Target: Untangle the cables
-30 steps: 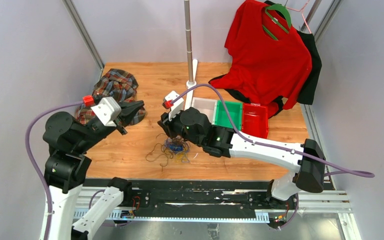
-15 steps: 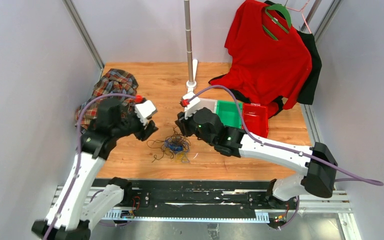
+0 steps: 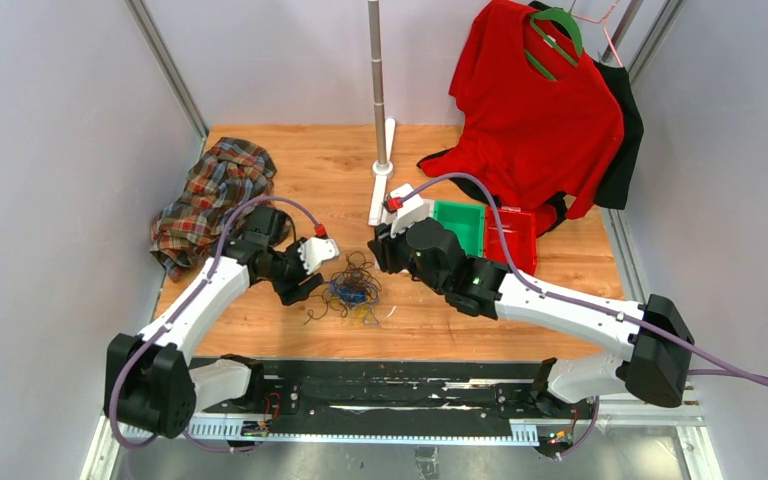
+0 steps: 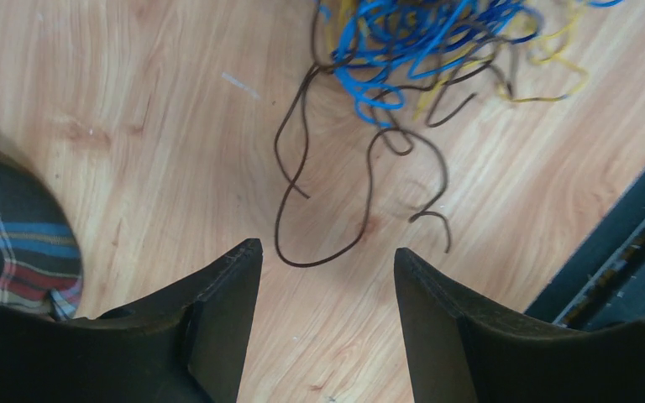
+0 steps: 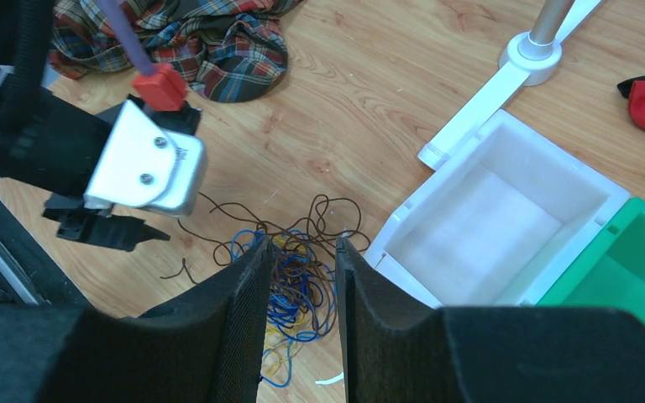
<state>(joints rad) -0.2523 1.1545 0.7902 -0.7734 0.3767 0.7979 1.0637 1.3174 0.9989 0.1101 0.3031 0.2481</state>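
The cables (image 3: 352, 290) lie as one loose wad of blue, yellow and dark wires on the wooden table, near its front. In the left wrist view the blue and yellow cables (image 4: 420, 42) sit at the top, and a dark strand (image 4: 302, 168) loops down toward my left gripper (image 4: 327, 252). That gripper is open, low over bare wood just left of the wad (image 3: 298, 292), holding nothing. My right gripper (image 5: 301, 243) hovers above the wad's far right side (image 3: 378, 255). Its jaws stand apart, the cables (image 5: 298, 281) showing on the table through the gap.
A plaid cloth (image 3: 210, 195) lies back left. A white bin (image 5: 504, 210), green bin (image 3: 458, 228) and red bin (image 3: 512, 238) stand in a row right of the wad. A pole on a white base (image 3: 380, 170) rises behind. A red shirt (image 3: 540, 110) hangs back right.
My left arm has swung down and right from beside the plaid cloth to the wad, and its jaws have opened. The right gripper has drawn back to the right and opened wider.
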